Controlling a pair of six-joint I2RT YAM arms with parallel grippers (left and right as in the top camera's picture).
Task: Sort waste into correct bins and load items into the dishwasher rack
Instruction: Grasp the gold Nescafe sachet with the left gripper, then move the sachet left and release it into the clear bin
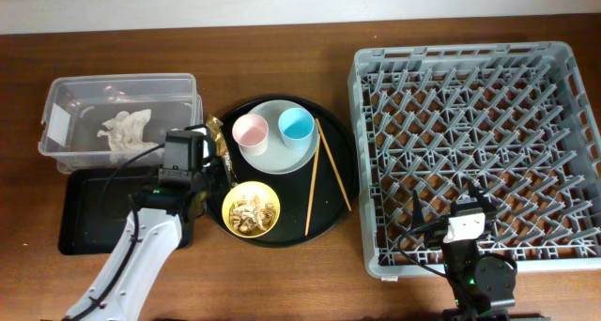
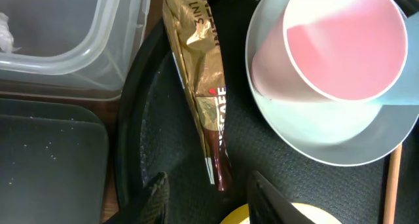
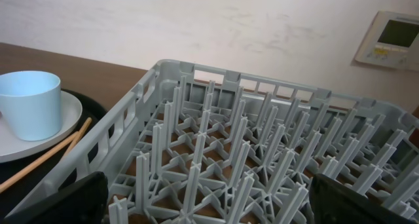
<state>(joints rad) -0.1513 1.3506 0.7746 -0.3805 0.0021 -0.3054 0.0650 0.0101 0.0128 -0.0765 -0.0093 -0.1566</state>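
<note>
— How's the left gripper?
— Part open, empty. The snack wrapper has its end between the fingers and runs ahead on the round tray. The pink cup sits on the plate, ahead-right.
— And the right gripper?
— Spread wide, with the dishwasher rack beneath and ahead.

Crumpled tissue lies in the box, the black tray beside it. Gold wrapper lies flat left of the plate bearing the upright pink cup and blue cup. Scraps fill the bowl. Chopsticks lie between plate and rack
</note>
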